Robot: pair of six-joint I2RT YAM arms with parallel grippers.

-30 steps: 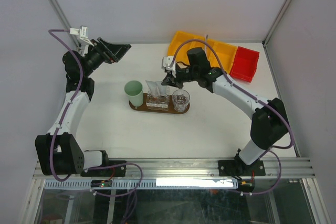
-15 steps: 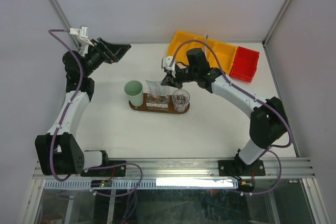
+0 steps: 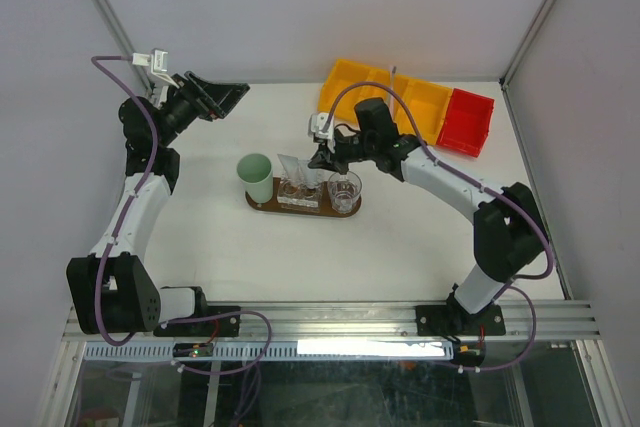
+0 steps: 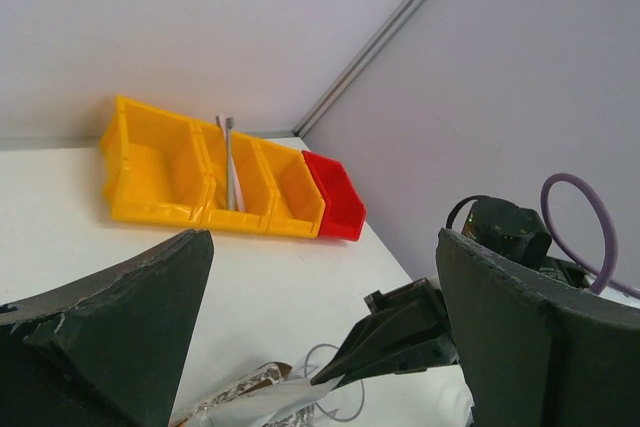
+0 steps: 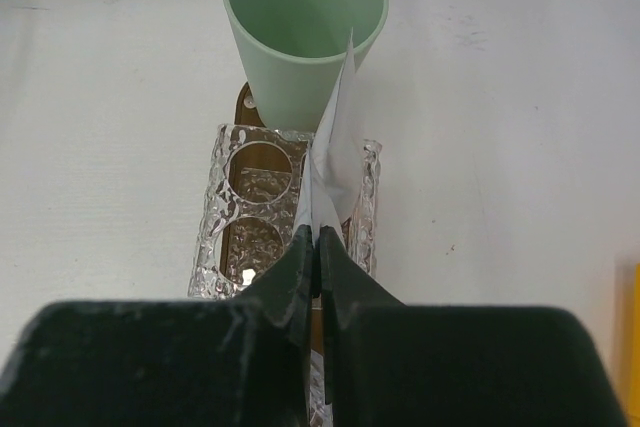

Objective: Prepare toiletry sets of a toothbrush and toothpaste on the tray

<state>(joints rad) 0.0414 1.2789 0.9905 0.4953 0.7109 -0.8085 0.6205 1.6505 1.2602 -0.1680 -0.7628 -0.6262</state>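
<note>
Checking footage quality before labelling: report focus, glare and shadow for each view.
Top external: even light, faint shadows, a bright glare strip at the near edge. Left wrist: yellow bin sharp, near fingers dark. Right wrist: mint-green cup and white tube crisp; right gripper almost black, little detail.

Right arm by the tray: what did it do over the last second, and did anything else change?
The right gripper eased slightly down toward the clear holder, shut on the white tube throughout. Nothing was let go. The left gripper, open at the far left, the mint-green cup and the tray stayed put.
</note>
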